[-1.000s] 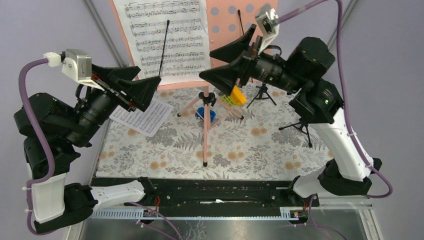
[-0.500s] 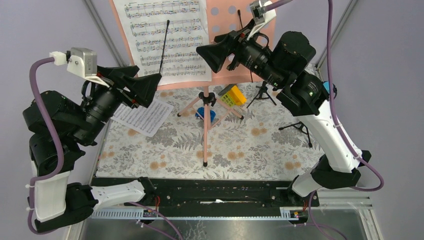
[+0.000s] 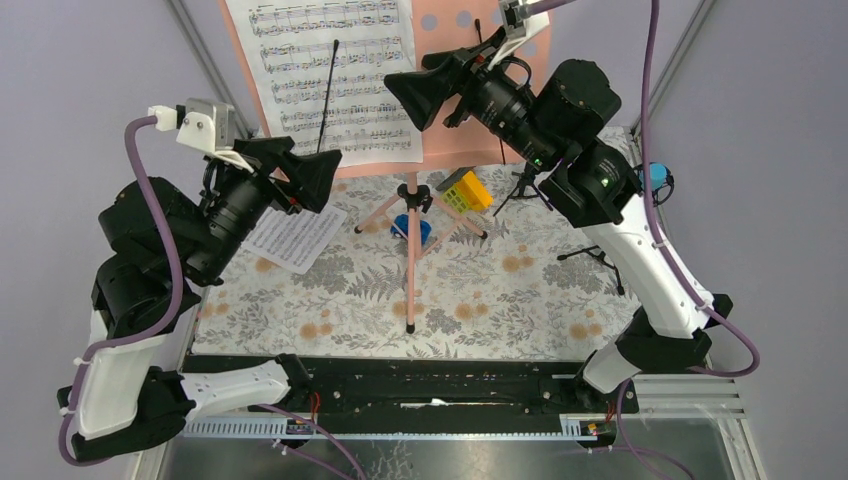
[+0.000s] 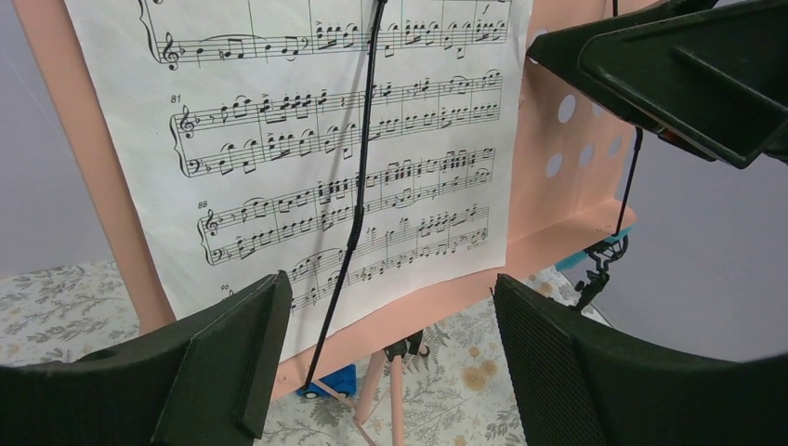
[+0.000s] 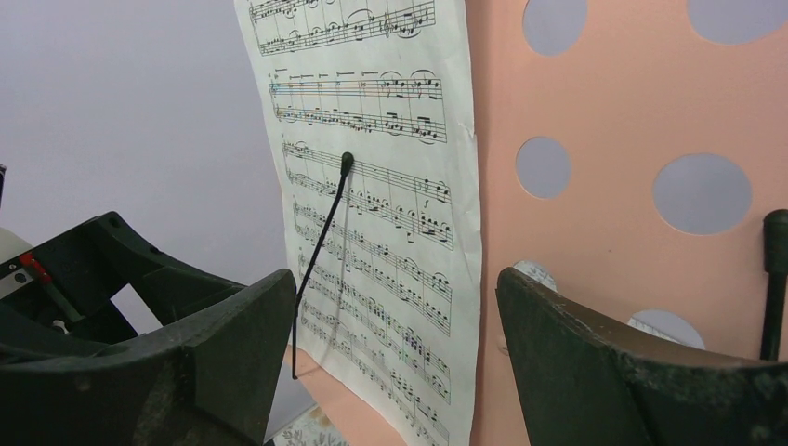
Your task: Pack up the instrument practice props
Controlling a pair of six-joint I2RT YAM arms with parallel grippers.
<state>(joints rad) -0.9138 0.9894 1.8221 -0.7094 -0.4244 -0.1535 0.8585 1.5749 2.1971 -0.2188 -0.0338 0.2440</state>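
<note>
Left end effector [image 4: 390,297] and right end effector [image 5: 395,288] stood spread, empty; the twelve-o'clock sheet-music page [image 3: 335,80] looked flimsy, wanting an edge pinch.

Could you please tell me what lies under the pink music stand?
A small blue toy car sits between the tripod legs on the floral cloth; the stand's pole hides part of it.
</note>
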